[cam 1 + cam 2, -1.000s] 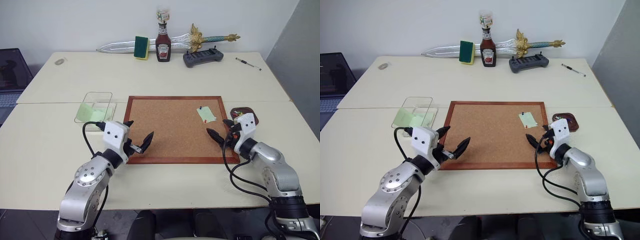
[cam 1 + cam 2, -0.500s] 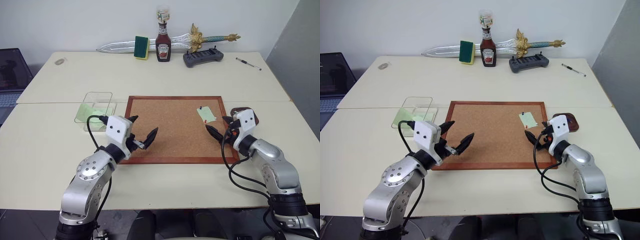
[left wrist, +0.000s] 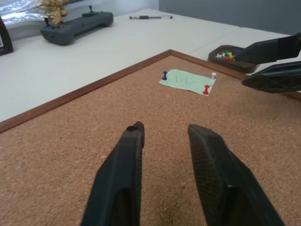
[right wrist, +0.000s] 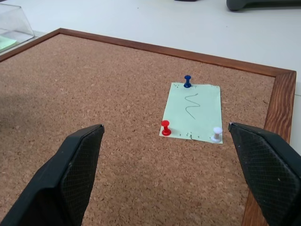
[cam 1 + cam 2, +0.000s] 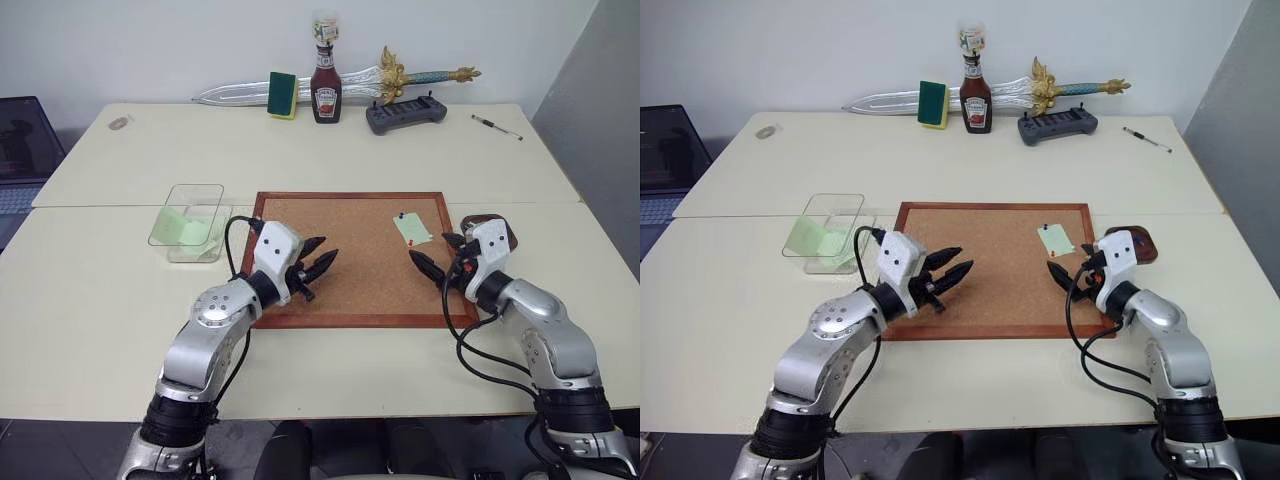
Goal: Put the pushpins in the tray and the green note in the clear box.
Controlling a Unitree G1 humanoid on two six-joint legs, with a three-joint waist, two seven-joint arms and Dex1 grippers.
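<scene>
Pinned green note awaiting the right claw, left claw narrowed over the cork.

Held to the cork board [image 5: 340, 255] by three pushpins [image 4: 165, 127] — red, dark blue, white — at its corners, so the green note [image 4: 194, 110] cannot lift until these come out. Right claw [image 4: 176, 179] spread wide and empty, framing the note, well placed for a pin. Left claw [image 5: 312, 262] nearly closed, gripping nothing, aimed across the board. Tray [image 3: 225, 55] just past the frame beside the right claw, already stocked with pins; clear box [image 5: 190, 221] on the worktop, left of the board.
</scene>
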